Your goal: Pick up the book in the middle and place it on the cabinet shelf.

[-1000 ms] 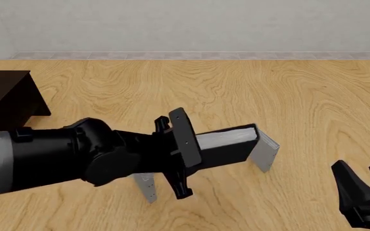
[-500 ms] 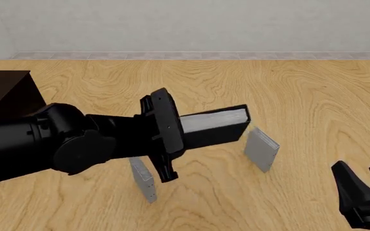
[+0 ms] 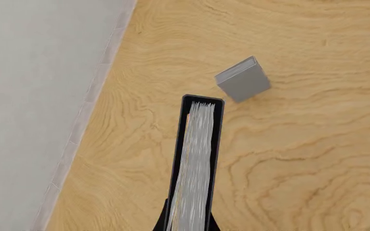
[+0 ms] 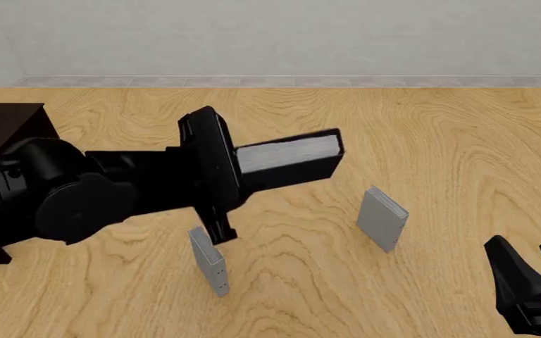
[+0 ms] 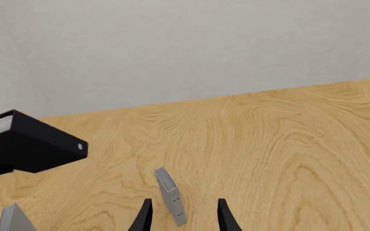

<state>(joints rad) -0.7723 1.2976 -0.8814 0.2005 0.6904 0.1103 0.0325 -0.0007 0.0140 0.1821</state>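
Observation:
My left gripper [image 4: 244,167] is shut on the thick black book [image 4: 289,158] with a white page block and holds it on edge in the air, above the table. In the left wrist view the book [image 3: 196,159] runs out from the fingertips [image 3: 164,222], page edges showing. The dark cabinet [image 4: 3,130] stands at the far left edge, partly hidden behind my left arm. My right gripper [image 4: 538,289] is open and empty at the front right corner; its fingers [image 5: 145,216] show in the right wrist view, where the book [image 5: 31,142] is also seen.
Two thin grey books stand upright on the wooden table: one [image 4: 383,218] to the right of the held book, also in the wrist views [image 3: 243,79] [image 5: 170,195], and one [image 4: 209,260] under my left arm. A grey wall runs along the back.
My left arm has lifted the black book up and to the left, out from between the two thin grey books. The right gripper has not moved.

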